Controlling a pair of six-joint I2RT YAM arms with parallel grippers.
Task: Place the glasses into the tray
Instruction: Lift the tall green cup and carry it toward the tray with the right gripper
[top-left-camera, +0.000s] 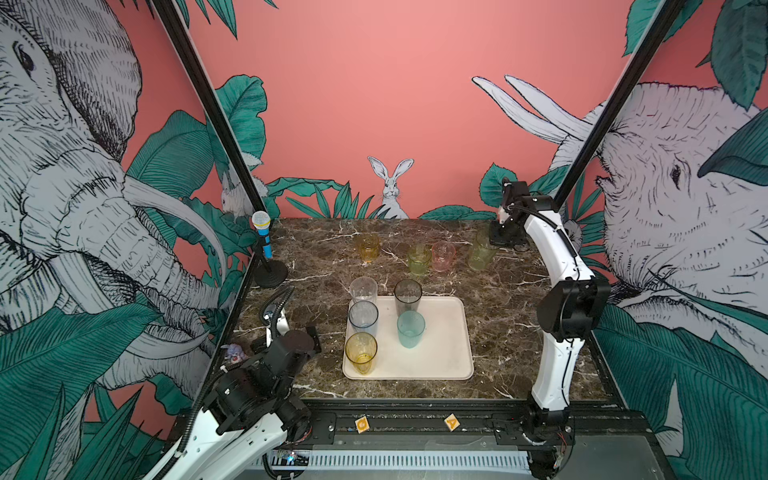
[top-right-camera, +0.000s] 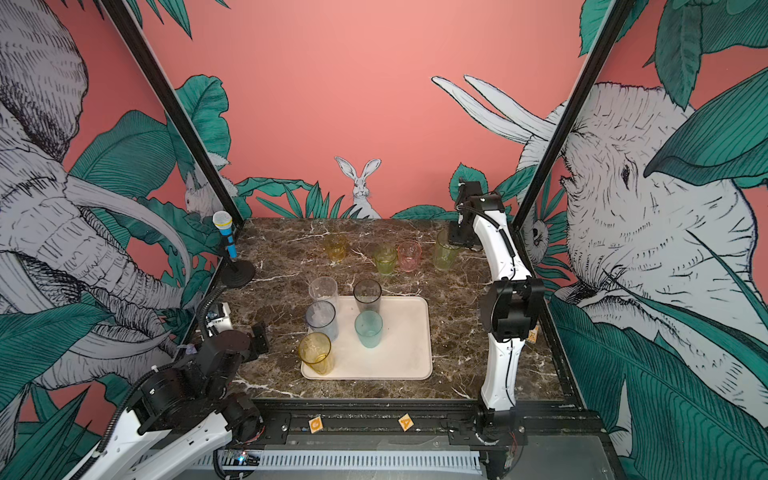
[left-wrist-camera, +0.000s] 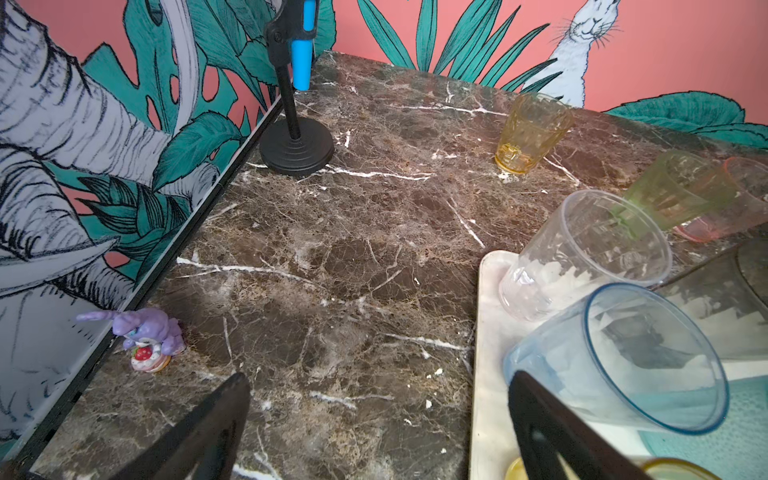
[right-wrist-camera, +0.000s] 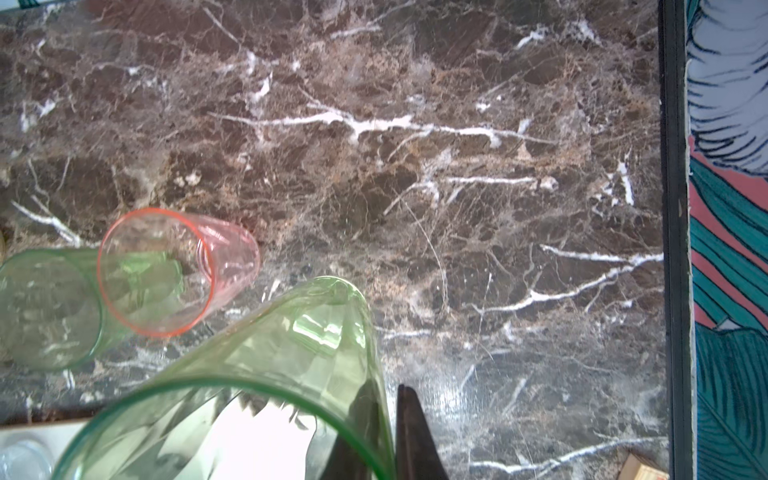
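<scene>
Because five glasses are already standing in the tray (top-left-camera: 436, 345), the landing is the nearest hazard. The yellow glass (top-left-camera: 360, 353), the blue-grey glass (top-left-camera: 363, 318) and the clear glass (top-left-camera: 363, 291) are filling its left side, and the teal glass (top-left-camera: 410, 329) and the smoky grey glass (top-left-camera: 408, 297) are taking the middle. Only the right strip is lying bare, so a glass coming in low or off line is likely to be striking a tall neighbour and tipping it. Farther back, the right gripper (right-wrist-camera: 384, 399) is pinching the tall green glass (top-left-camera: 481, 252) by its rim, one finger inside and one outside, with the jaws narrowed to the wall's thickness. Such a hold on thin, smooth plastic is judged prone to slipping or to letting the glass swing under the fingers. Whether the base is clear of the table (top-left-camera: 519, 332) cannot be told. The pink glass (top-left-camera: 443, 256) is standing near the held one, with the short green glass (top-left-camera: 419, 259) just beside it, so a sideways start is risking a knock against either. The amber glass (top-left-camera: 368, 247) is standing well apart to the left. As for the surroundings, the left gripper (left-wrist-camera: 378, 376) is hanging just beside the tray's left edge, jaws wide and holding nothing, and is not blocking the bare strip. A purple figurine (left-wrist-camera: 145, 336) is sitting at the table's left edge, and a toy microphone (top-left-camera: 262, 235) on its stand is occupying the far left corner, both well clear of the likely route.
</scene>
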